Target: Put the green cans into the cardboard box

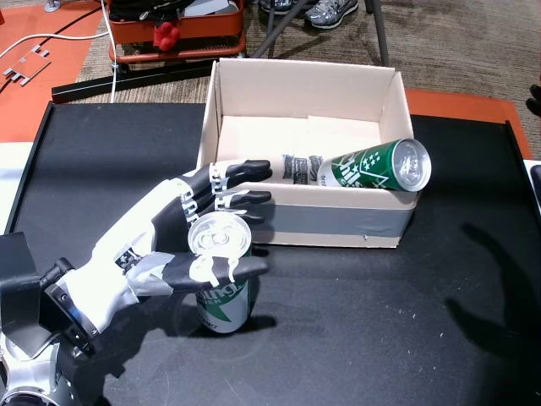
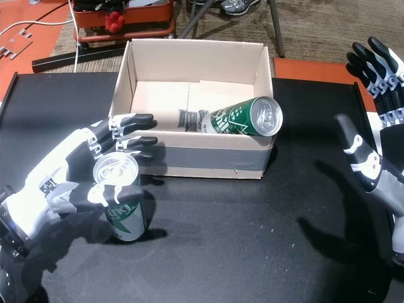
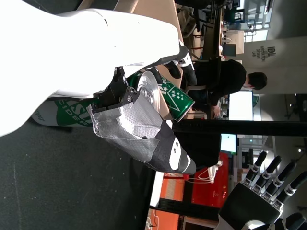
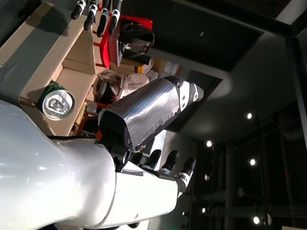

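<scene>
left hand point(image 1: 161, 245) sits at the near left of the black table point(image 1: 380, 321), fingers wrapped round an upright green can point(image 1: 221, 275) just short of the box's near wall; thumb point(image 1: 215, 271) crosses the near side of the can, the other fingers point(image 1: 241, 186) curl round the far side and reach toward the taped wall, so it looks like a side grasp meant to lift the can over that wall. can stands on the table, top with pull tab facing up, not yet in the box

cardboard box point(image 1: 232, 85) is centre far, open top, grey tape band along its near wall. a second green can point(image 1: 376, 167) lies on its side inside at the near right corner, leaning up on the rim with its silver end pointing right, likely just dropped in and not settled flat

right hand point(image 2: 372, 164) is at the far right, well apart from box and cans, fingers spread and holding nothing, seems parked out of the way

writing: white lettering and stars on both cans, too blurred to read; dark print on the box floor, not legible; left wrist view shows "idl" on a pillar
</scene>
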Available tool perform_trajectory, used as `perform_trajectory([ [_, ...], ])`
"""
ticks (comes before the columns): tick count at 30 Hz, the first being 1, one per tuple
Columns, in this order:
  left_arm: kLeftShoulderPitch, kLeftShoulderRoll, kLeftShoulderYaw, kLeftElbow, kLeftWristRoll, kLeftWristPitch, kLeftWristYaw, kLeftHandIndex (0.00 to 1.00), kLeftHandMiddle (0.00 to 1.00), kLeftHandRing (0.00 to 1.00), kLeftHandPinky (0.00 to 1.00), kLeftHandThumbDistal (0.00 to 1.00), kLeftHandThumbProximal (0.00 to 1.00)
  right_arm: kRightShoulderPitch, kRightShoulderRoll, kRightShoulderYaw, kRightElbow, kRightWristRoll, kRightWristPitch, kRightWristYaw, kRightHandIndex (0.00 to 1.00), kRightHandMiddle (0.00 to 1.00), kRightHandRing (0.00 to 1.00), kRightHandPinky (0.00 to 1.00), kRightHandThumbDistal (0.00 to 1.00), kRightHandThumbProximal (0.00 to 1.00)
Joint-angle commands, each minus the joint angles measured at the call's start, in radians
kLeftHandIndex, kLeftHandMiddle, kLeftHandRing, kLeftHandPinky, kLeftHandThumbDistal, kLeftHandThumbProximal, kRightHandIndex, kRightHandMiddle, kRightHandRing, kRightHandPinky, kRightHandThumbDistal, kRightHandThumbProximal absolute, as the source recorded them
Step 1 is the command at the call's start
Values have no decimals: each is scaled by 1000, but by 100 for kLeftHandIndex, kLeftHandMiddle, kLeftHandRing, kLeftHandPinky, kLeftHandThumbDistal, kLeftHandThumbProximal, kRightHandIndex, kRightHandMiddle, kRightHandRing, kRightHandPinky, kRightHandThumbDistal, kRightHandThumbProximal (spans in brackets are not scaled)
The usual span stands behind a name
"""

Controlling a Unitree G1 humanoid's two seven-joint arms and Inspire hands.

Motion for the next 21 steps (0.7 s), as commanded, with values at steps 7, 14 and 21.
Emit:
perform_trajectory([
  [7, 3, -18, -17, 27, 19, 29, 30, 77, 85, 87, 77, 100, 16, 5, -3, -15, 7, 16, -1, 8, 86, 83, 85, 88, 87, 29],
  [14, -1, -40, -56, 49, 64, 130, 46, 75, 82, 87, 77, 100, 21, 0, -2, -23, 13, 23, -4, 22, 86, 83, 85, 88, 86, 28],
  [21, -15, -39, -79, 55, 90, 138, 59, 76, 82, 86, 78, 100, 18, 5, -7, -36, 6, 19, -8, 22, 86, 83, 84, 87, 86, 27],
])
